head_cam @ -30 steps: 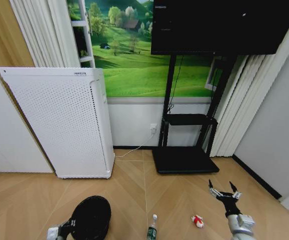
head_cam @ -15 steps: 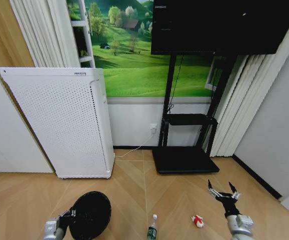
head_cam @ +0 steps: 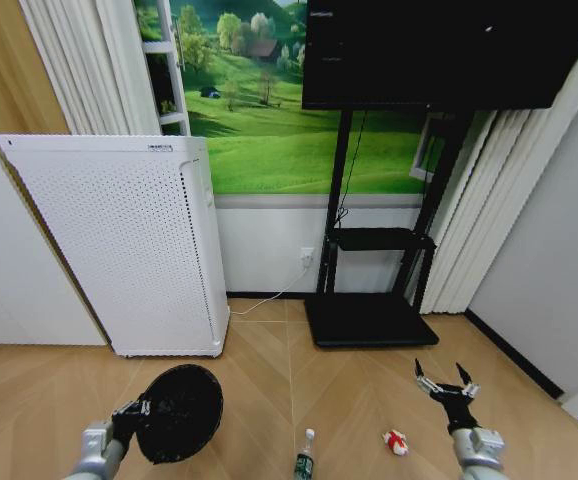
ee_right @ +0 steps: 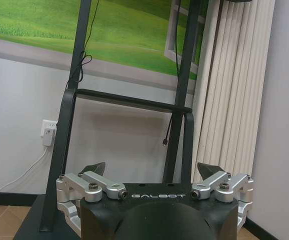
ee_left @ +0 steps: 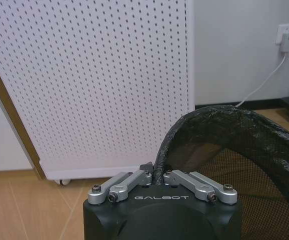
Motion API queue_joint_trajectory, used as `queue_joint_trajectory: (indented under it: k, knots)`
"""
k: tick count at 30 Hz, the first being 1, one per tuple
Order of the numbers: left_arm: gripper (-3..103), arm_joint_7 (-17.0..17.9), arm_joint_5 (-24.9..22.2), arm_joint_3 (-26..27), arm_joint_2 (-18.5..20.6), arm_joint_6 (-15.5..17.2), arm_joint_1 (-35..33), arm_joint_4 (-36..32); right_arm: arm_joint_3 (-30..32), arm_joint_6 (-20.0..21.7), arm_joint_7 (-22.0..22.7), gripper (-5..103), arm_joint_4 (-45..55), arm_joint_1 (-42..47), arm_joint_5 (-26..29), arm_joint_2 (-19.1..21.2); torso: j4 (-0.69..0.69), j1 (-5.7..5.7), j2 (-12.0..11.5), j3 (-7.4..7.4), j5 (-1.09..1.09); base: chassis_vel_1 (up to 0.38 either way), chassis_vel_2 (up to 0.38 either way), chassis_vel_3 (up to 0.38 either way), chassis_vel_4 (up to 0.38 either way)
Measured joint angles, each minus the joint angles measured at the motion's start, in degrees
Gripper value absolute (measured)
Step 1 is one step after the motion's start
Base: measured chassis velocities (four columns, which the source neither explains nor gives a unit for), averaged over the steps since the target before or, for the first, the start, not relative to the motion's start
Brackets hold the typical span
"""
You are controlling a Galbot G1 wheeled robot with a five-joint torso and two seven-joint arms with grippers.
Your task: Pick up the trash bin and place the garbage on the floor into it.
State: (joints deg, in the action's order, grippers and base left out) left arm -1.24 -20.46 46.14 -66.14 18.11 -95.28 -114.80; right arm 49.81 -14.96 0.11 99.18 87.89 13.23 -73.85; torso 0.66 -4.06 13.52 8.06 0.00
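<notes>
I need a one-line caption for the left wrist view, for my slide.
Left gripper shut on the rim of the black trash bin, held before the white perforated appliance.

Black mesh trash bin (head_cam: 179, 412); white perforated appliance (head_cam: 119, 250).

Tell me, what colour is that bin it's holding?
Black mesh trash bin, best in the left wrist view.

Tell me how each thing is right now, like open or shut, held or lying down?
Trash bin: held by its rim, tilted, mouth facing the camera.
Left gripper: shut on the trash bin's rim.
Right gripper: open, holding nothing, above the floor.
Bottle: lying on the floor, white cap on.
Red-and-white wrapper: lying on the floor.
White perforated appliance: standing upright.
</notes>
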Motion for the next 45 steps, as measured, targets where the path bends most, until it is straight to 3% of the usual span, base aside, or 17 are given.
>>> queue_joint_trajectory:
  k: [9,26,45]
  knots:
    - [4,-1.3,0.2,1.0,1.4,-1.8,3.8,-0.9,0.1,0.1,0.0,100,0.0,-0.2,0.0,0.1,0.01,0.0,0.0,0.0,-0.01,0.0,0.0,0.0,0.0]
    - [4,-2.6,0.0,-2.1,3.0,-2.8,9.3,-2.2,0.2,0.1,0.0,100,-0.4,1.0,-0.8,0.3,0.0,0.0,0.0,0.0,0.0,0.0,0.0,0.0,0.0]
    - [4,-3.4,0.4,-2.5,2.8,-3.7,9.2,-1.4,0.0,1.9,0.4,100,0.9,1.6,0.5,0.3,0.0,0.0,0.0,0.0,0.0,0.0,0.0,0.0,0.0]
